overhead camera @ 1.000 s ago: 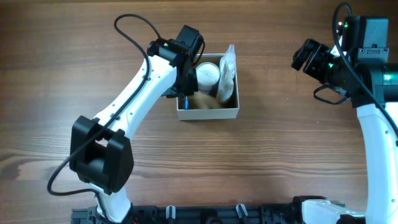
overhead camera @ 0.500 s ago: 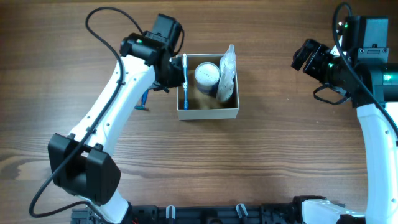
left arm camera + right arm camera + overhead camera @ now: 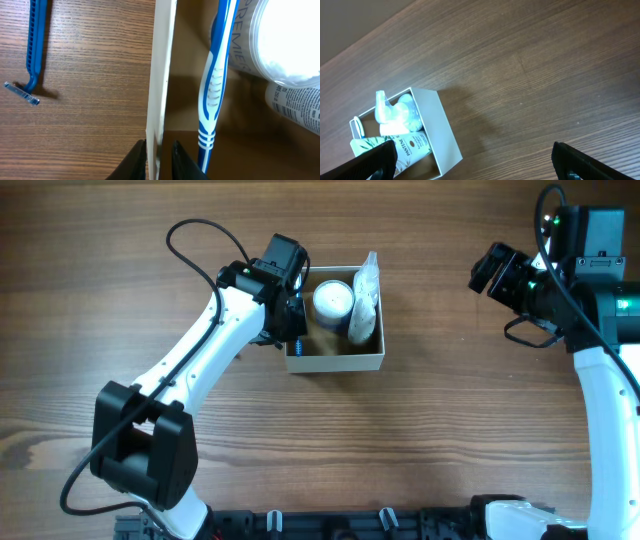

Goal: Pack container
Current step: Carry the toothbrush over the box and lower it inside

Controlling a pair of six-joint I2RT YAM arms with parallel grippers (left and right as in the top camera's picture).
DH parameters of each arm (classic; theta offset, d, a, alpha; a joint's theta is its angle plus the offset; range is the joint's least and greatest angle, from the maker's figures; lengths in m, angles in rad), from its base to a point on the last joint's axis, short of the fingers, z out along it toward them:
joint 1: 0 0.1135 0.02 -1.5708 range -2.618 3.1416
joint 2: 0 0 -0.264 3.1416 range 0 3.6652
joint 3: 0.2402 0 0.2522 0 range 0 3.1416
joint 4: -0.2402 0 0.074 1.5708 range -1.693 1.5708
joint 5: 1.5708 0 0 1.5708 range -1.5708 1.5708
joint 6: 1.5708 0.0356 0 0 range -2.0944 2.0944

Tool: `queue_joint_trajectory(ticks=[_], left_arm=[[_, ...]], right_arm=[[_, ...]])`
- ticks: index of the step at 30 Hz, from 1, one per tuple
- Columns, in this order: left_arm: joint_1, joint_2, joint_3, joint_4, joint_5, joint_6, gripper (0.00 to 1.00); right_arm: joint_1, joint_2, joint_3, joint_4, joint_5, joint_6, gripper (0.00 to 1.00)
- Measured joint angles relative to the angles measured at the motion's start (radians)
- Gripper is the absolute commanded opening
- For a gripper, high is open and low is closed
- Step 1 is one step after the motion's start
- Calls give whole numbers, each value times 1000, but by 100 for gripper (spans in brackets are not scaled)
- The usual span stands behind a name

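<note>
Your left hand straddles the left wall of the container, upper centre of the overhead view; whether it pinches, you cannot tell. The razor lies on the tabletop left of that wall, handle parallel to it, nearest this hand. Your right hand gapes, well apart.

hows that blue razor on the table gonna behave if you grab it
The razor looks like thin moulded plastic, so it is probably light and fairly stiff. It lies flat on the table, so fingers may struggle to get under it, and a push would likely slide or spin it. Its small clear head seems the delicate part.
</note>
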State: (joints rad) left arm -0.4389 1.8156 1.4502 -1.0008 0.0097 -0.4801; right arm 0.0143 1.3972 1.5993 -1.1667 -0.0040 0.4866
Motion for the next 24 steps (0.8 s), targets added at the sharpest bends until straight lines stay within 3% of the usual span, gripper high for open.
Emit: queue_joint_trajectory(ticks=[8, 19, 24], left_arm=[[-80, 0, 0, 20, -4, 0, 24], [-110, -1, 0, 12, -5, 0, 20], [-114, -39, -2, 64, -4, 0, 36]], right_arm=[[0, 0, 0, 0, 0, 0, 100], [0, 0, 0, 0, 0, 0, 99], [0, 0, 0, 0, 0, 0, 100]])
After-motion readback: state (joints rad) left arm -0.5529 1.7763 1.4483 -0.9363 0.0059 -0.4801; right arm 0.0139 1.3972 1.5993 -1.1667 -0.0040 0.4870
